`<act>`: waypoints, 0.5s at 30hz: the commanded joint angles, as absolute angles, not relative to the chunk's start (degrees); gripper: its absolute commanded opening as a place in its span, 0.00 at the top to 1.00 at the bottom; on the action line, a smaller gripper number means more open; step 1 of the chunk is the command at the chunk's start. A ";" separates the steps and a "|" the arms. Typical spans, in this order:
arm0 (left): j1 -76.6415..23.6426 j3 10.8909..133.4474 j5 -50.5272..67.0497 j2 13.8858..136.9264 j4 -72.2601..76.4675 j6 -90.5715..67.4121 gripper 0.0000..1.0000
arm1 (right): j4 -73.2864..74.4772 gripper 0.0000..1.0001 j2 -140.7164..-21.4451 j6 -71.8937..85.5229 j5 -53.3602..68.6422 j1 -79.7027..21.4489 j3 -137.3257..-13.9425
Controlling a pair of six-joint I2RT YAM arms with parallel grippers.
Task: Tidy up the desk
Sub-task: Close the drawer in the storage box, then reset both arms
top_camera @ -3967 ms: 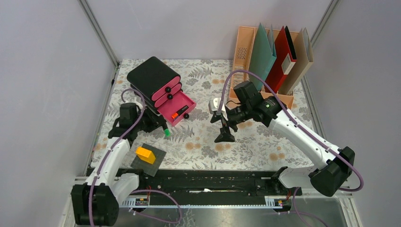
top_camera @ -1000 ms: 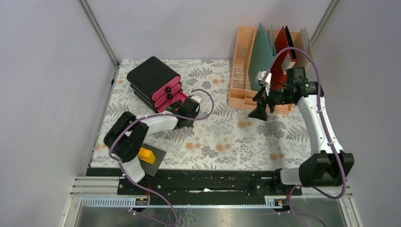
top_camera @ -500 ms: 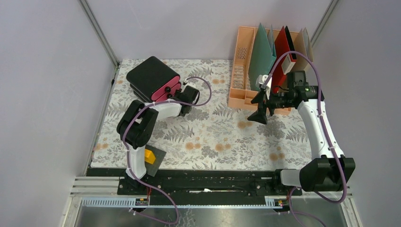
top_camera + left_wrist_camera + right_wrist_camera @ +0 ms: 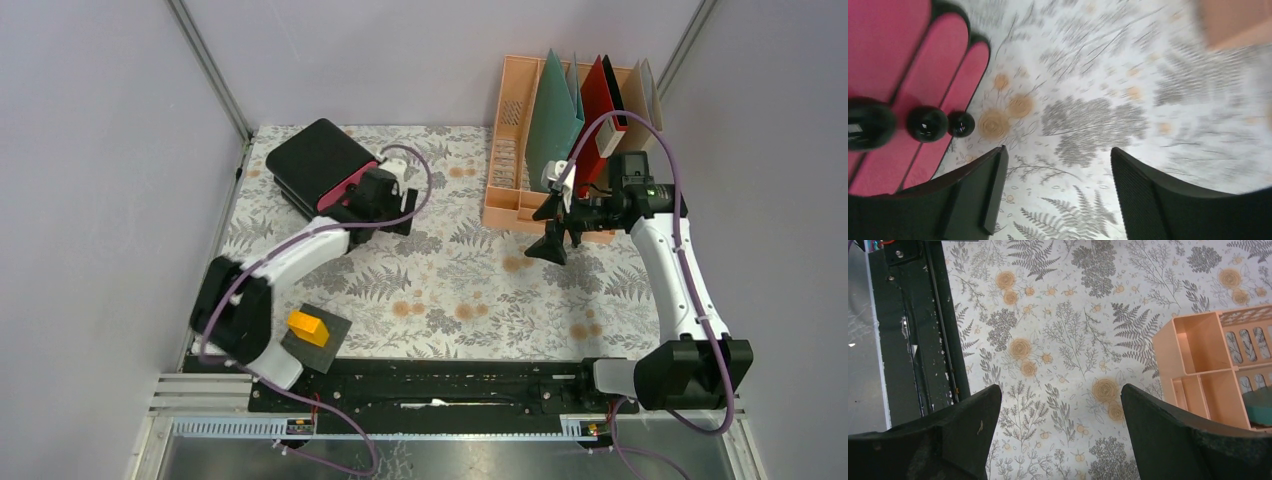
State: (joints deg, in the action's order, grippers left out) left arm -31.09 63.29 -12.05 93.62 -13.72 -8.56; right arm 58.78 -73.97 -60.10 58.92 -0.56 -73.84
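Note:
The desk (image 4: 450, 290) is a flat top under a pale cloth with grey ferns and orange flowers. My left gripper (image 4: 392, 220) hangs open just in front of the black drawer box (image 4: 318, 160), nothing between its fingers. In the left wrist view the left gripper (image 4: 1057, 155) is over bare cloth, and the box's three pink fronts (image 4: 923, 95) with black knobs (image 4: 927, 123) sit flush to its left. My right gripper (image 4: 550, 232) stands wide open and empty by the front of the peach file rack (image 4: 515, 170); its wrist view shows the right gripper (image 4: 1060, 390) above patterned cloth.
The rack (image 4: 1208, 365) holds teal, red and beige folders (image 4: 555, 115) upright at the back right. A yellow block (image 4: 308, 326) lies on a dark grey pad (image 4: 330, 345) at the near left edge. A black rail (image 4: 440, 380) runs along the front.
The bottom pink drawer, open four seconds ago, is now pushed in. My left gripper has opened and moved toward the back beside the box. The right arm has moved toward the rack.

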 commanded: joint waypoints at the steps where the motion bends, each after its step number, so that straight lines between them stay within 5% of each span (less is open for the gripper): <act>1: -30.95 62.90 -0.35 80.26 -11.35 -12.23 0.13 | 58.20 0.04 -72.25 -58.29 55.23 -0.34 -77.22; 3: -30.17 63.13 3.23 75.69 -11.77 -13.29 0.02 | 57.76 0.03 -72.12 -56.19 52.50 -0.35 -79.12; 15: -11.27 74.50 22.10 61.85 -21.51 -14.51 0.01 | 46.34 0.00 -71.78 -37.22 35.53 1.65 -89.29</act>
